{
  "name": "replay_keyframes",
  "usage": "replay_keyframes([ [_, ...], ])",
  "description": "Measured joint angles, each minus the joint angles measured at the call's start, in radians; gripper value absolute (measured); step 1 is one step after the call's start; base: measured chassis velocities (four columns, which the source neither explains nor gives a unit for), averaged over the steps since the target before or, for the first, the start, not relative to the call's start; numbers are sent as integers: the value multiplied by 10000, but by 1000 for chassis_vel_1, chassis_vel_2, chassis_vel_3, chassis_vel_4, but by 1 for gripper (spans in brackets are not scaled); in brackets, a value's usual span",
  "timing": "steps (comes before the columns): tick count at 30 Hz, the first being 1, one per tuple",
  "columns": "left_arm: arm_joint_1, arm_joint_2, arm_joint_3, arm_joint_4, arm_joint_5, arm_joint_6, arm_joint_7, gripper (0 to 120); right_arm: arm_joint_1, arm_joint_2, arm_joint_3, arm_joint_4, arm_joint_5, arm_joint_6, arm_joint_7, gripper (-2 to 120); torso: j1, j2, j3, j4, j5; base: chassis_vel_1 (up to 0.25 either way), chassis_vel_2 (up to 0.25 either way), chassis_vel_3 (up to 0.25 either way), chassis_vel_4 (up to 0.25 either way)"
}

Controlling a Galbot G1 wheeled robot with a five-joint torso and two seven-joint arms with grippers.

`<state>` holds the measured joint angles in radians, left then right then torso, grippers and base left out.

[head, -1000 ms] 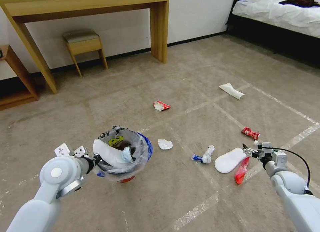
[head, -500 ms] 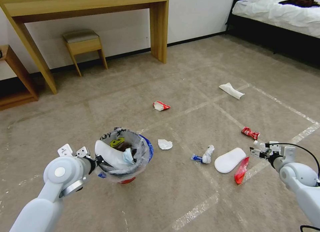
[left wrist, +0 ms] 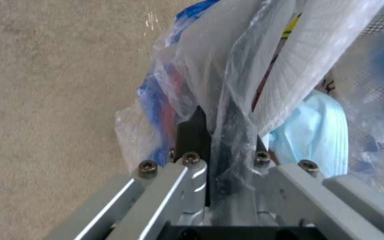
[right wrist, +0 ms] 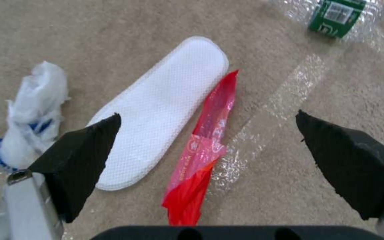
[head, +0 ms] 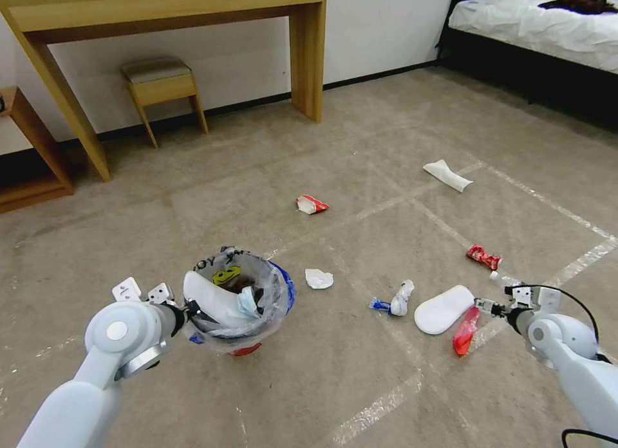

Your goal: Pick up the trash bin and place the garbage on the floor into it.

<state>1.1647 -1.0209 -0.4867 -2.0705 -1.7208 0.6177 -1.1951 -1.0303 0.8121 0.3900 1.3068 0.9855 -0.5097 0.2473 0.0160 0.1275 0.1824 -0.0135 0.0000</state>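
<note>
**Right arm lowered over red wrapper; bin held by left**

Right gripper (head: 484, 304) has dropped and pulled in since the previous frame; it now hangs jaws spread directly above the long red wrapper (right wrist: 203, 146). Floor (head: 360, 377): beige carpet, tape lines. Trash bin (head: 237, 300) sits on the carpet, left gripper (left wrist: 221, 146) clamped on its bagged rim. White slipper (right wrist: 161, 110) lies just beside the wrapper. Green-label bottle (right wrist: 336, 15) lies near, apart.

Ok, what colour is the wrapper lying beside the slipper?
Red, translucent wrapper, touching the white slipper; right wrist view shows it best.
</note>
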Motion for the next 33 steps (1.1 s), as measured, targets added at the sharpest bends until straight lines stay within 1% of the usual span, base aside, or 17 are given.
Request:
replay_keyframes([
  [16,143,-96,-31,-1,79,4,5,4,615,297,-598,-1223,247,-22,800,99,0,0,-1,0,0,0,0,0,0],
  [28,181,-107,-56,-24,94,5,9,4,744,476,-755,-1850,179,-107,731,99,-1,0,-1,-1,0,0,0,0,0],
  [33,182,-136,-23,5,127,5,9,4,826,554,-916,-2025,141,-136,709,97,-1,0,-1,-1,0,0,0,0,0],
])
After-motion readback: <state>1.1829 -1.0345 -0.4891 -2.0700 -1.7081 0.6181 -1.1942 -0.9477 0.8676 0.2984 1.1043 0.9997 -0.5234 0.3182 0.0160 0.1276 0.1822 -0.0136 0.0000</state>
